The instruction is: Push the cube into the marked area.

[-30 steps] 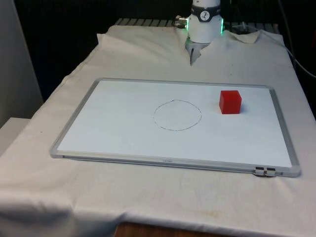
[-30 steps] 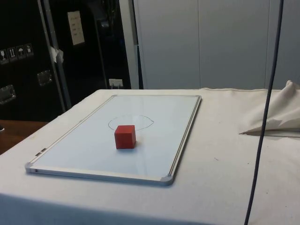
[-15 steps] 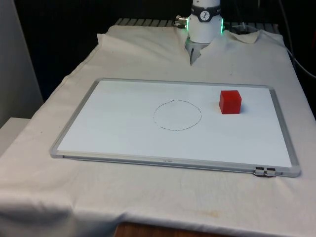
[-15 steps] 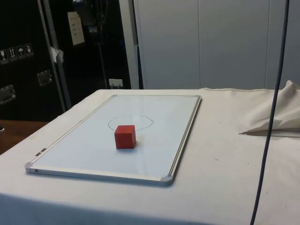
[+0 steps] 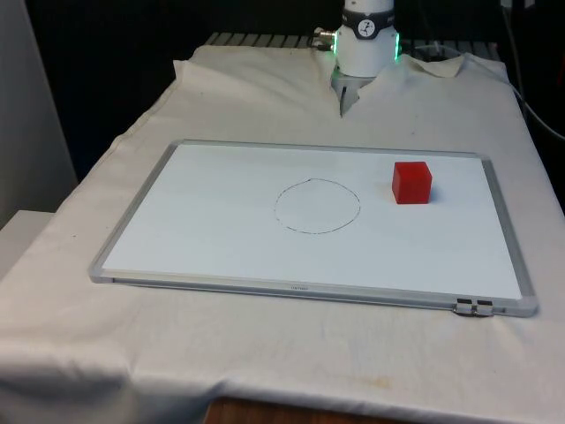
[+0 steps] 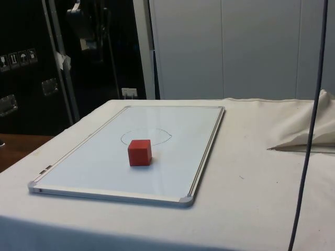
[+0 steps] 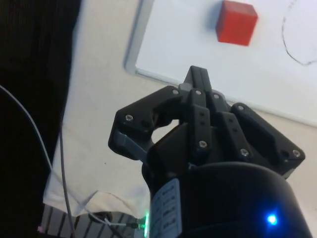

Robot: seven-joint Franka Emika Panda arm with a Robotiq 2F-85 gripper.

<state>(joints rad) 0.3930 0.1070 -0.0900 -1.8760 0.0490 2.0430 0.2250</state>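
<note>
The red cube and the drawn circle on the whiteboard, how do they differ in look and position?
The red cube is a solid block standing up from the whiteboard; the drawn circle is only a thin dark outline, flat on the surface. The red cube sits toward the front view's right, near the board's far edge, while the drawn circle lies about mid-board. The two are apart, not touching. Both are on the same whiteboard.

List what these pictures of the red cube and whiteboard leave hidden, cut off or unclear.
- Gripper: wrist view, fingers shut, so their inner faces are hidden.
- Drawn circle: wrist view, cut off by the picture's edge.
- Red cube: its far faces are turned from the front view.
- Whiteboard: small print on its near frame is unreadable.
</note>
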